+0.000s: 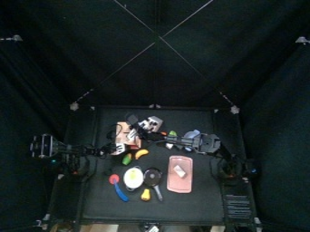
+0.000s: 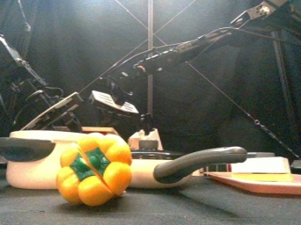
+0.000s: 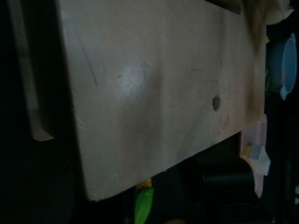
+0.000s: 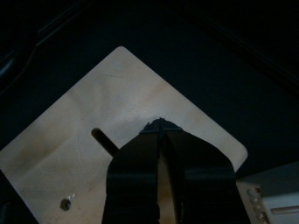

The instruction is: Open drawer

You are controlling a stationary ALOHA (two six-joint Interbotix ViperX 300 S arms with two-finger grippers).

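Both arms are over the drawer (image 1: 125, 134), which sits at the back left of the desk (image 1: 206, 201), behind the pan and the yellow pepper (image 2: 94, 169).

Left claw: its wrist view is filled by the drawer's pale wooden top panel (image 3: 152, 79), very near below the camera; a dark jaw of the claw shows at the lower right of that view. From above, the left claw (image 1: 121, 145) seems to sit against the unit, standing fairly wide. Whether that spread is a hold across the box or free air — cannot tell from these views.

Right claw (image 4: 162, 144): reaches across from the right, its jaws drawn close together with only a thin slit between them, tips at the edge of the drawer's wooden face (image 4: 105, 131). A small dark peg or handle shows just beside the tips; the claw may be pinching something there, but the view is too dark to confirm.

Progress: no sliding part visibly drawn out of the unit in the top view or front view, where the box (image 2: 143, 139) is mostly hidden behind the pan (image 2: 70, 158). Judged stage — approach and bracing done or nearly so; the pull itself is left.

Pink board (image 1: 180, 174) lies well apart from both claws, uninvolved.
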